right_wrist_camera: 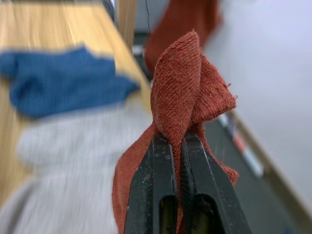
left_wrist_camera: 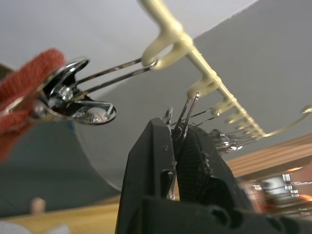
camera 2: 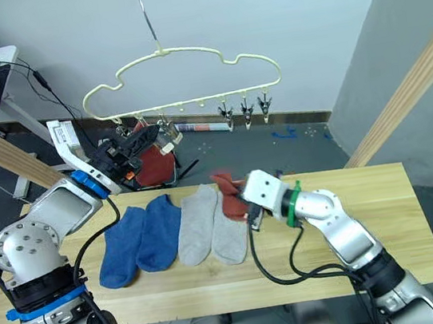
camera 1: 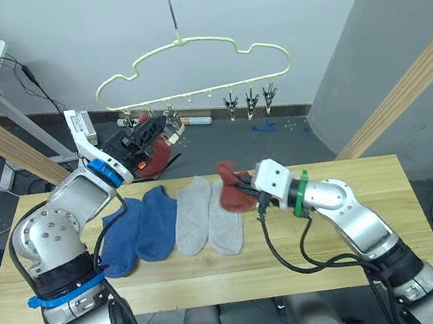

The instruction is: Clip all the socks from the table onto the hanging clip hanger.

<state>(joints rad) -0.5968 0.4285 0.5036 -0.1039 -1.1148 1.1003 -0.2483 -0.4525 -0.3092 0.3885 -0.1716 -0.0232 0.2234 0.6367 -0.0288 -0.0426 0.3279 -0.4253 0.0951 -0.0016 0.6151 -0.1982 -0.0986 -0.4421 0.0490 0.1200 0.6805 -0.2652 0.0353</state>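
hanger: pale yellow wavy wire clip hanger [camera 1: 191, 69], hanging above the far table edge, a rust red knit sock [camera 2: 155, 166] already clipped at its left end.
left gripper [left_wrist_camera: 179, 141]: clenched on a small metal clip [left_wrist_camera: 184, 117].
right gripper [right_wrist_camera: 179, 146]: grasping a second rust red sock [right_wrist_camera: 185, 92], lifted just off the table.
table: light wooden plank tabletop [camera 1: 354, 223], two blue socks [camera 1: 139, 228] and two light grey socks [camera 1: 206, 216] in a row.

The surface [camera 1: 354, 223] is pale planked wood with a matt finish. The socks [camera 1: 172, 220] are soft matt knit cloth; the rust red sock [right_wrist_camera: 183, 92] shows a fine knit. The clip hanger [camera 1: 192, 48] looks like smooth pale yellow coated wire, with shiny metal clips [left_wrist_camera: 80, 102].
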